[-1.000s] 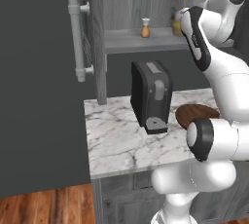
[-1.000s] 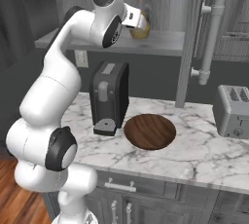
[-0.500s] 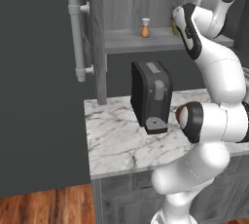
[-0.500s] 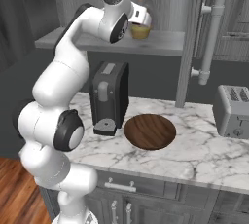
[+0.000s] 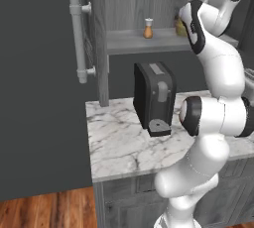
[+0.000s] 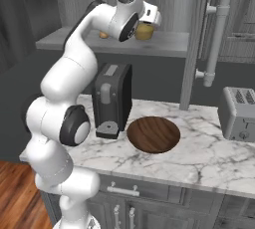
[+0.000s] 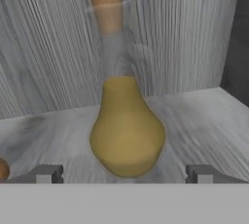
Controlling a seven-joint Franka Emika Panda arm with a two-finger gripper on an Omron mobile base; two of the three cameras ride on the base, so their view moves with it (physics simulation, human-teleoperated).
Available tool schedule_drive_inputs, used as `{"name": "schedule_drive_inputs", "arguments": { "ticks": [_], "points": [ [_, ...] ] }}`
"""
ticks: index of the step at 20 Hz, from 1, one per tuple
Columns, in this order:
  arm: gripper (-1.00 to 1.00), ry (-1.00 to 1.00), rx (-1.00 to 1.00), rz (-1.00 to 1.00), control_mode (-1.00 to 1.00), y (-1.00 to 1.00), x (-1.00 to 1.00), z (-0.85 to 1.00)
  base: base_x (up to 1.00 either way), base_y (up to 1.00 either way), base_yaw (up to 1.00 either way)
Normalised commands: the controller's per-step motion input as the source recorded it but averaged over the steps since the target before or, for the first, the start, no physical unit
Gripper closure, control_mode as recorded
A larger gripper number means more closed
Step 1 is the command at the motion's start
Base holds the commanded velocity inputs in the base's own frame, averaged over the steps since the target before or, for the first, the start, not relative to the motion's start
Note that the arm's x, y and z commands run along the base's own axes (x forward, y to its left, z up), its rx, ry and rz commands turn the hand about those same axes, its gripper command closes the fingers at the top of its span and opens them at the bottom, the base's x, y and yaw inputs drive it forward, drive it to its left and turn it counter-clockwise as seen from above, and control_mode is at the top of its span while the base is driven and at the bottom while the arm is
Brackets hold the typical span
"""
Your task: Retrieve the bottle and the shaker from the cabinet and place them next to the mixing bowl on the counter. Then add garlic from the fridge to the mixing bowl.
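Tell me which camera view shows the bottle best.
The hand view: the bottle stands whole and centred on the shelf, cork to base. In the right base view its yellow belly and cork peek past the arm; in the left, the cork and part of the belly.

I've got the bottle (image 7: 126, 121) upright on the cabinet shelf (image 6: 164, 46), straight ahead of the gripper (image 7: 125, 173), w/ one fingertip (image 7: 46, 173) off each side of its base and the back wall just behind it. Shaker (image 5: 148, 28) sits on the same shelf, well left of the bottle. Below on the counter (image 6: 209, 158), coffee machine (image 6: 112, 98) stands at left, mixing bowl (image 6: 153, 134) just right of it, toaster (image 6: 239, 113) at far right.
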Motion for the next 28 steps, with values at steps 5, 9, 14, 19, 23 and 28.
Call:
{"name": "schedule_drive_inputs", "arguments": {
  "ticks": [5, 9, 14, 19, 23, 28],
  "points": [
    [-1.0, 0.0, 0.0, 0.0, -1.0, 0.0, 0.31, 0.0, 0.0, 0.0, 0.0],
    [-1.0, 0.0, 0.0, 0.0, -1.0, 0.0, 0.41, 0.0, 0.0, 0.0, 0.0],
    [-1.0, 0.0, 0.0, 0.0, -1.0, 0.0, 0.34, 0.0, 0.0, 0.0, 0.0],
    [-1.0, 0.0, 0.0, 0.0, -1.0, 0.0, 0.0, 0.0, 0.0, 0.0, 0.0],
    [-1.0, 0.0, 0.0, 0.0, -1.0, 0.0, 0.01, 0.0, 0.0, 0.0, 0.0],
    [-1.0, 0.0, 0.0, 0.0, -1.0, 0.0, 0.07, -0.05, 0.0, 0.0, 0.0]
  ]
}}
